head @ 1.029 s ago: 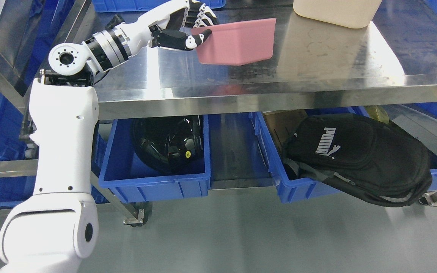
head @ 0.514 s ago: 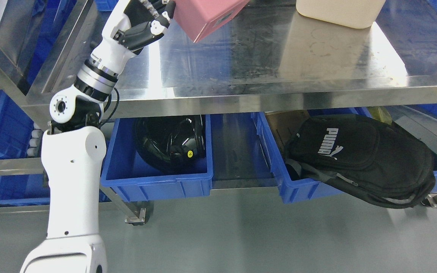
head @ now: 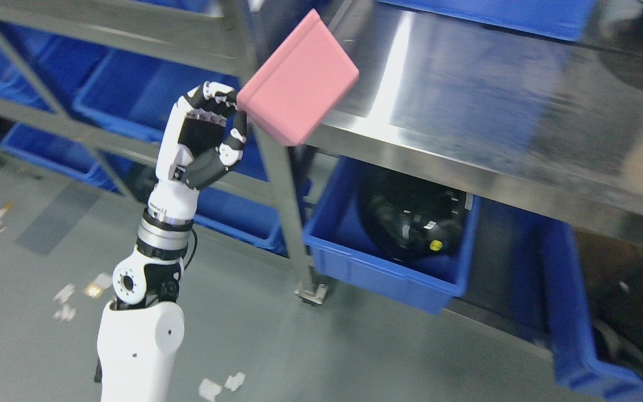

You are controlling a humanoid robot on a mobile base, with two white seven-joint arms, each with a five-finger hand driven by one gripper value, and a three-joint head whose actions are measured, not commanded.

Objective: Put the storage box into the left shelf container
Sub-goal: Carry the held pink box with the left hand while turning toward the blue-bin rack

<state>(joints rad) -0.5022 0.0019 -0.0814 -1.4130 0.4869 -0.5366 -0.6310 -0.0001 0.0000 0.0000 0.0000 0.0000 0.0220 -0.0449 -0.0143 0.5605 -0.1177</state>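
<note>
Under steel table, blue bin (head: 355, 262) with, seemingly, helmet (head: 411, 218)

No text can be read — only blur.

Left arm raised upright, left robot hand (head: 210, 134) fingers curled, gripping

I have only the head view, looking down and tilted from above the left arm (head: 137, 335), near the steel table (head: 466, 111) edge, facing the shelving (head: 104, 106) at left; the right side looks blurred, probably motion.
</note>
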